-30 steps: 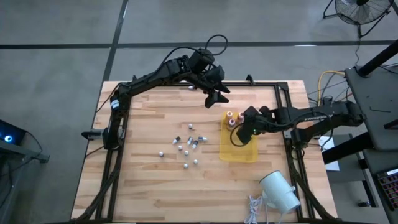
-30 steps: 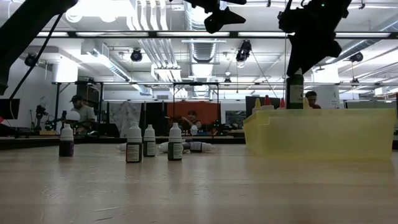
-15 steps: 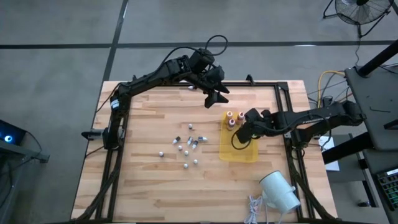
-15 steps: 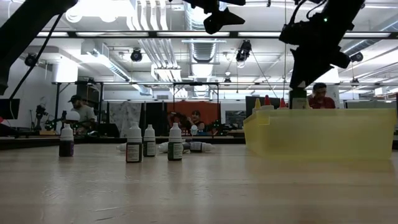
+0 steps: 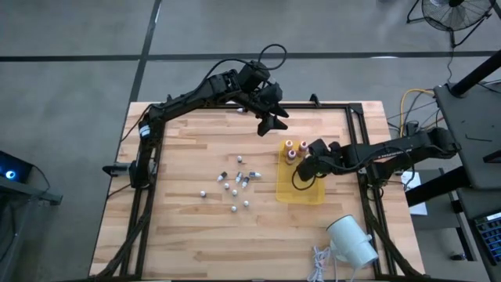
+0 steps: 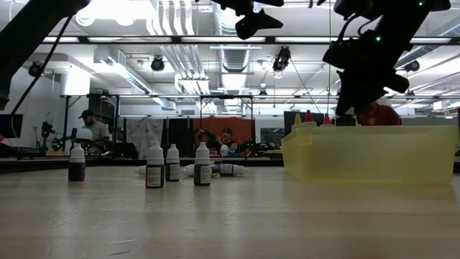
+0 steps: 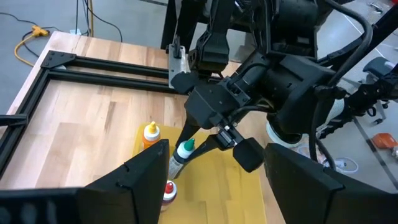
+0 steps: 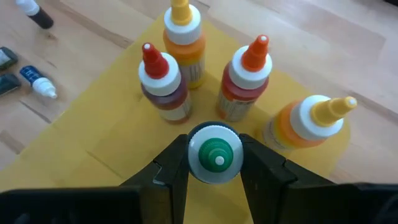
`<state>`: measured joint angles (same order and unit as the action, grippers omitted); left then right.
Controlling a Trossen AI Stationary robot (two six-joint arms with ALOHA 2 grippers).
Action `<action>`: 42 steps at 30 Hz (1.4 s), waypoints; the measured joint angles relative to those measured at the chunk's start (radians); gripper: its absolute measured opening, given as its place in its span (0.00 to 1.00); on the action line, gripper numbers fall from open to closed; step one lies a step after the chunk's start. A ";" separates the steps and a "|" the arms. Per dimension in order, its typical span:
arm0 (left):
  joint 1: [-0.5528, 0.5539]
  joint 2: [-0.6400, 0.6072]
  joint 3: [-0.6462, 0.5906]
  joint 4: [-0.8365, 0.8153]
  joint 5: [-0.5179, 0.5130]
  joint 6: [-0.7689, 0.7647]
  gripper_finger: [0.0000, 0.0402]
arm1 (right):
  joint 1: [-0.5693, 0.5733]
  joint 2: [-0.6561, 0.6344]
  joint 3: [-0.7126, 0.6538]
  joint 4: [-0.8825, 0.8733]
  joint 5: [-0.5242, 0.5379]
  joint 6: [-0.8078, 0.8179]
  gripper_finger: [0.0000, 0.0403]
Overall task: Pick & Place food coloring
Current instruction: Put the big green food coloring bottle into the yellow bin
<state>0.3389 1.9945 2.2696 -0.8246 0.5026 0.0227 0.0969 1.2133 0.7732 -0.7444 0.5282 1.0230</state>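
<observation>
Right end effector (image 8: 214,163) grasps green-capped bottle (image 8: 215,152) over yellow tray (image 5: 301,192); lower it upright beside four standing bottles (image 8: 243,78) without nudging them; left end effector (image 5: 270,117), fingers spread, waits above bench (image 5: 188,227).

The green-capped bottle (image 8: 215,153) has a white collar, between dark fingers (image 8: 171,163). Behind it stand 4 bottles: a red-tipped one (image 8: 160,84), an orange-red-tipped one (image 8: 246,78) and 2 yellow-tipped orange ones (image 8: 184,38). The tray (image 5: 308,193) is translucent yellow. The table (image 5: 188,227) is pale wood with a black frame.
</observation>
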 joint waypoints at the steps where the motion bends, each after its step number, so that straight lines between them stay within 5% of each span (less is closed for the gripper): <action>1: 0.000 0.000 0.000 0.000 0.000 0.000 0.58 | -0.001 0.000 -0.002 0.000 0.003 -0.001 0.27; 42: 0.000 0.000 0.000 0.001 -0.004 -0.024 0.58 | -0.040 0.000 -0.067 0.026 -0.032 0.028 0.29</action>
<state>0.3388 1.9944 2.2696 -0.8236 0.4988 -0.0010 0.0572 1.2137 0.7063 -0.7181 0.4965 1.0507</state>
